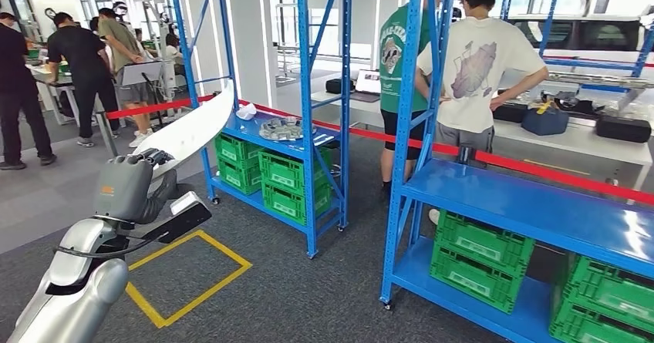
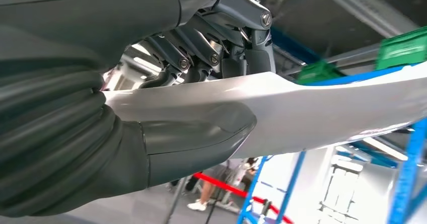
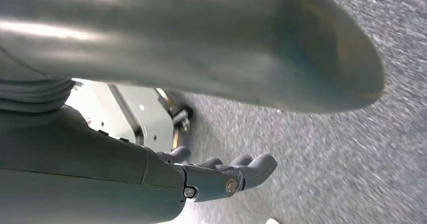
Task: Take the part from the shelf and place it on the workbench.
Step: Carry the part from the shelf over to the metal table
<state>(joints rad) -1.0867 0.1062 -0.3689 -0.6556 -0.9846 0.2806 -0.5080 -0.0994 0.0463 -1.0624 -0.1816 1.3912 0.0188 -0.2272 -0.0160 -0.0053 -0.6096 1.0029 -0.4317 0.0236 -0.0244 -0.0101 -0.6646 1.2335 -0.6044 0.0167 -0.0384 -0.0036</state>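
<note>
The part is a long, curved white panel (image 1: 189,131). In the head view it slants up and to the right from my left hand (image 1: 137,183) at the lower left, and its far tip ends near a post of the blue shelf (image 1: 305,139). In the left wrist view my left hand (image 2: 201,133) grips the white panel (image 2: 322,108), with the thick thumb on one face and the dark fingers (image 2: 196,58) on the other. My right hand (image 3: 221,176) hangs over grey carpet, its fingers loosely bent and holding nothing.
Two blue shelf racks stand ahead, with green crates (image 1: 289,181) on their low levels and metal parts (image 1: 281,129) on the farther rack's top. A red barrier tape (image 1: 540,172) runs behind them. Two people (image 1: 478,65) stand at a white table (image 1: 571,139). A yellow square (image 1: 193,274) marks the floor.
</note>
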